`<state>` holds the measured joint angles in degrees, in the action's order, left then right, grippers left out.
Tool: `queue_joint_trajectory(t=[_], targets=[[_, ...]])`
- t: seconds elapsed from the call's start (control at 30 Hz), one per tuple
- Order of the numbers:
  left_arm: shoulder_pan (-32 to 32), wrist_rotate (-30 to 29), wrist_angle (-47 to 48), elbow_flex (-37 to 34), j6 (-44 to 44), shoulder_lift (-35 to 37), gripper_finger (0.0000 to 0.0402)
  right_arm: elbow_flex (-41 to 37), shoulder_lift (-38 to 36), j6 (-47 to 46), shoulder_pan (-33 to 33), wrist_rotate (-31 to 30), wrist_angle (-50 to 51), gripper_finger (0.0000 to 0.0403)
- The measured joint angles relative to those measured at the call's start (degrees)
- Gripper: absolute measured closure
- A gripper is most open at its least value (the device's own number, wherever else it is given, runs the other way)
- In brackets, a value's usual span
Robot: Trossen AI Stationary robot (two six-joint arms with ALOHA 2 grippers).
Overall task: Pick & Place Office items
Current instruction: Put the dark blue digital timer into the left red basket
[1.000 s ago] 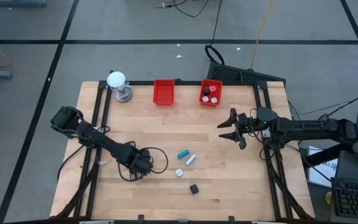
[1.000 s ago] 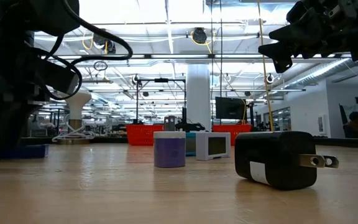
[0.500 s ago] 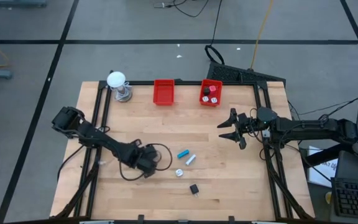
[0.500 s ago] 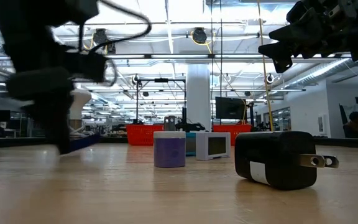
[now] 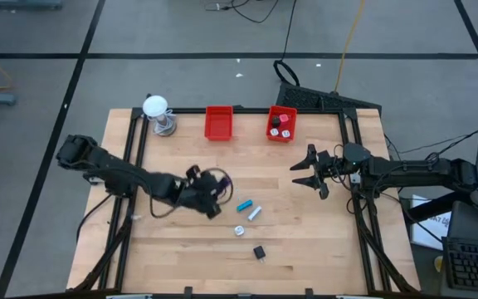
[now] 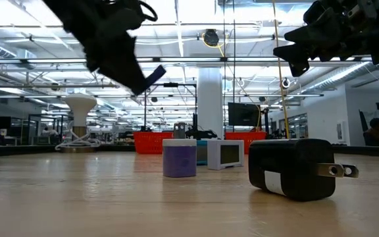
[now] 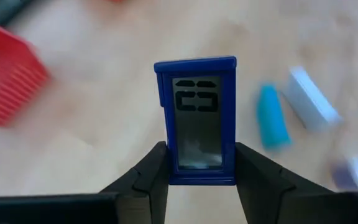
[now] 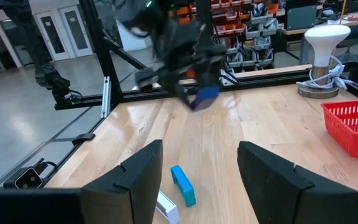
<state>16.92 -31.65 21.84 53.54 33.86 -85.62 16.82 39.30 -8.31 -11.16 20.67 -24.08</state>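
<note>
A: What lies past the right tool (image 8: 199, 169)?
B: Its dark fingers (image 8: 138, 168) stand apart over the wooden table (image 8: 241, 127), a cyan piece (image 8: 182, 184) between them.
A: And farther off?
B: The other arm holds a blue piece (image 8: 204, 96) above the table; a red bin (image 8: 353, 127) sits at the edge.

In the left wrist view, the left gripper (image 7: 194, 163) held the blue flat piece by its lower sides. Beyond its fingertips, the cyan piece (image 7: 272, 116), pale blue piece (image 7: 312, 107) and red bin (image 7: 8, 71) were blurred, the bin cut off.
</note>
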Motion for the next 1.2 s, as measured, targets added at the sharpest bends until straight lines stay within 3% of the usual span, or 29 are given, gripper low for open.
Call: queue_joint_trajectory(t=[0.17, 0.47, 0.7, 0.87, 1.2], targets=[[-6.22, -4.76, -1.15, 0.02, -6.95, 0.71, 0.0257, 0.0, -0.01, -0.01, 0.0, -0.02, -0.05, 0.0206], [-22.58, 3.41, -16.44, -2.19, -18.84, 0.74, 0.0257, 0.0, -0.01, 0.37, 0.0, -0.02, 0.09, 0.0206], [-37.01, 4.87, -19.13, -2.69, -10.44, 0.74, 0.0257, 0.0, 0.0, 0.45, 0.0, -0.02, 0.22, 0.0206], [-44.75, 9.22, -19.91, -2.71, -6.64, -0.84, 0.0257, 0.0, 0.01, 1.59, 0.0, -0.04, 0.15, 0.0206], [-47.21, 13.63, -29.85, -2.71, -4.35, -11.27, 0.0257, 0.0, -0.01, 1.89, -0.09, -1.88, 0.33, 0.0206]])
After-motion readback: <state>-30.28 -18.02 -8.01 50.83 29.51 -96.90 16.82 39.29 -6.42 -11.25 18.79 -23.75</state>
